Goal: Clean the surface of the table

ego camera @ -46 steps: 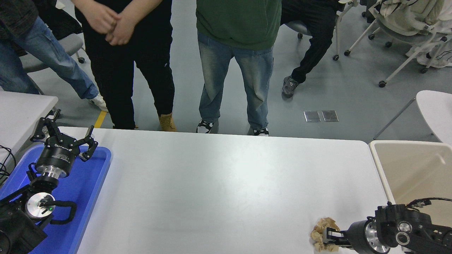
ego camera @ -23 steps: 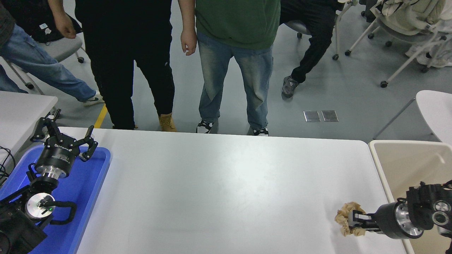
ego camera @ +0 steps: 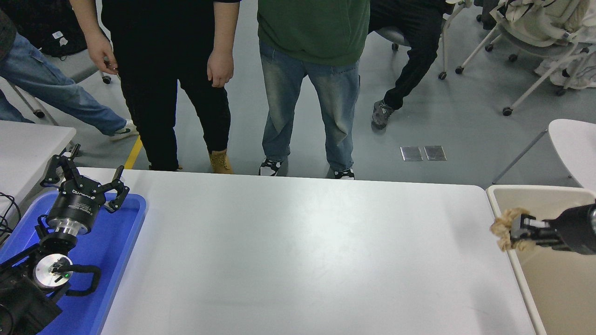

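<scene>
The table surface is a wide white top filling the lower middle of the head view. My right gripper comes in from the right edge and is shut on a crumpled tan paper wad. It holds the wad in the air just past the table's right edge, over the rim of a beige bin. My left gripper is open and parked over the blue tray at the lower left.
Several people stand at the table's far side, legs and hands close to the far edge. A smaller white tabletop sits at the left. Rolling chairs stand at the top right.
My right gripper has lifted the paper wad from the table's front right and carried it right and away, to the bin's rim. The people's hands have dropped to their sides.
</scene>
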